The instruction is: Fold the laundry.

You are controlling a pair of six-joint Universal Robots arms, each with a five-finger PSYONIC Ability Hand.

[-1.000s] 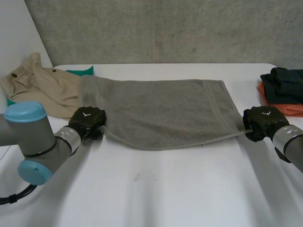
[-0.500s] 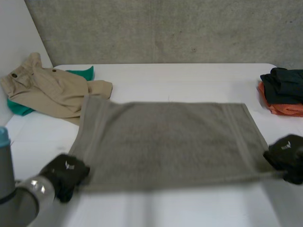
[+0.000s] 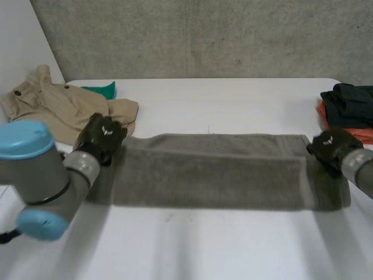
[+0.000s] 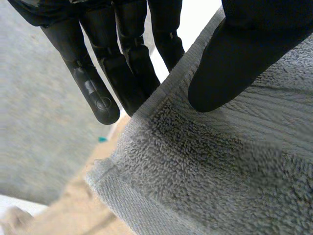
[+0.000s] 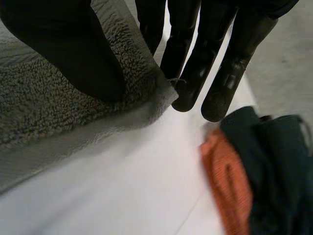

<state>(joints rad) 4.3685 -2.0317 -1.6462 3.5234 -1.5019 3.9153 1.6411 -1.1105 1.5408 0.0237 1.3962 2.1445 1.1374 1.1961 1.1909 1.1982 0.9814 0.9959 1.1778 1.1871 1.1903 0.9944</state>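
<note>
The towel (image 3: pixel 210 175) is lying across the middle of the desk (image 3: pixel 233 245), running 9 to 3 o'clock, and it's looking doubled over lengthwise. The left hand (image 3: pixel 100 137) is pinching the far corner at 9 o'clock and the right hand (image 3: pixel 331 149) is pinching the one at 3 o'clock.

What could go wrong: the right hand is gripping just the very tip of its corner, so a tug could be pulling the terry loose and letting the top layer flop crooked. The left hand is working just beside the khakis (image 3: pixel 55 105) at 10 o'clock, so it could be snagging or dragging them. The dark and orange stack (image 3: pixel 348 111) at 2 o'clock is sitting near the right hand too.

The wrist views are giving the grip itself: thumb pressing on top of the pile, fingers (image 4: pixel 100 88) reaching under the hem, and the same with the right fingers (image 5: pixel 222 68). From the head view the hands are showing their backs, but it's giving how straight the long edges are lining up end to end.
</note>
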